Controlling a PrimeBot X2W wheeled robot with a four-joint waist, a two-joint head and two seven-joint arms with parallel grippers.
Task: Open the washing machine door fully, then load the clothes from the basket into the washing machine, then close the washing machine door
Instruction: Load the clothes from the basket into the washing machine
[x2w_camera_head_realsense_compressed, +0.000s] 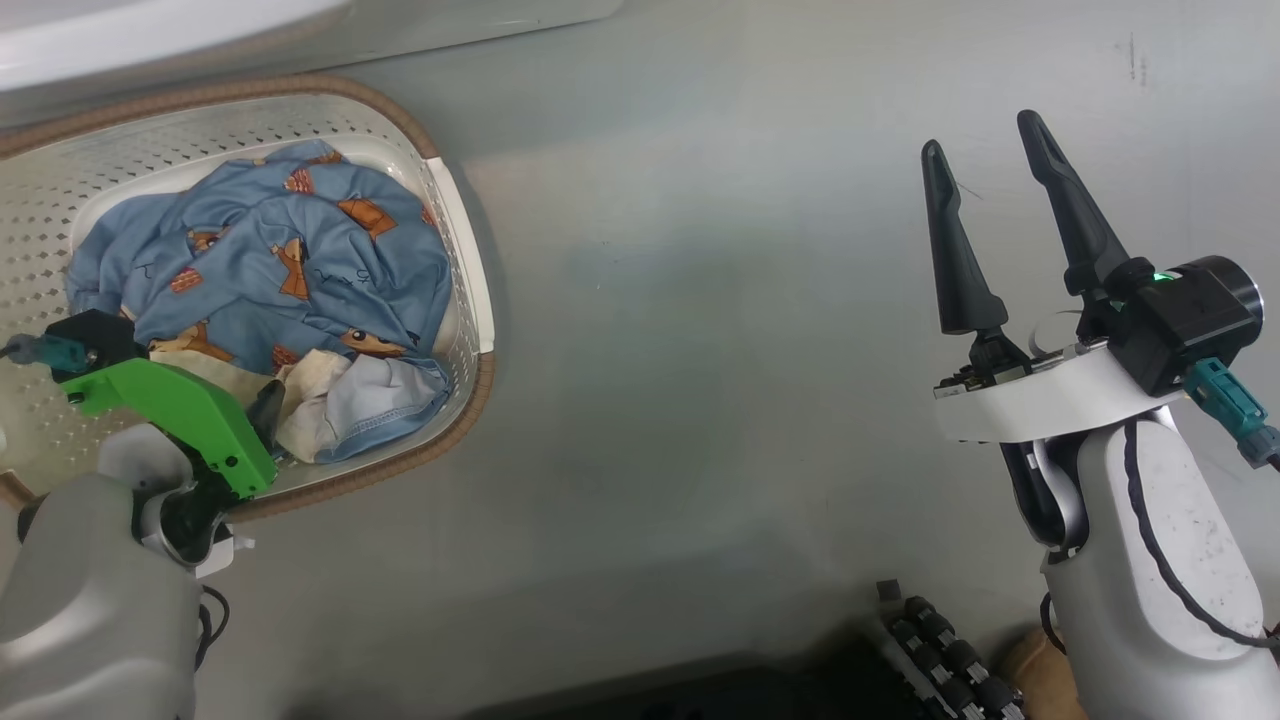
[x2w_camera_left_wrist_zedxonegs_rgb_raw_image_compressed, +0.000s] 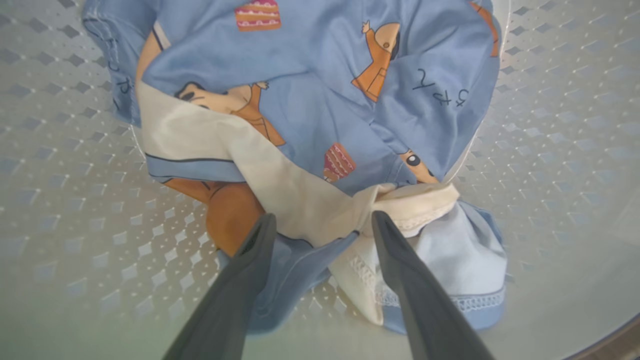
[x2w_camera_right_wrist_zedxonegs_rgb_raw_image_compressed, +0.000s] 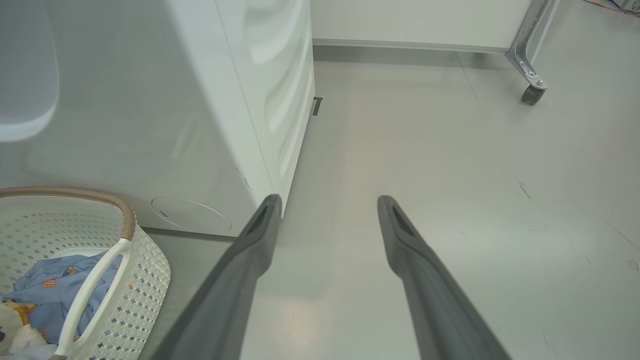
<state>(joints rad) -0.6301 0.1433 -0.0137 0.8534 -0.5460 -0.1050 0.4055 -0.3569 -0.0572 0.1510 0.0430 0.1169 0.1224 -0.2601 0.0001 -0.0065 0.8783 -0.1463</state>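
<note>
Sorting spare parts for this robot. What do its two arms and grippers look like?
Right gripper: two long tapering black fingers, white collar plate, black round camera housing with green light, teal plug, black cable along a speckled white forearm. Left gripper: dark grey fingers, bright green wrist bracket, pale grey forearm.

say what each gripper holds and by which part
Nothing is held. The left gripper stands open around a cream fold of the clothes; the right gripper is open over the floor.
</note>
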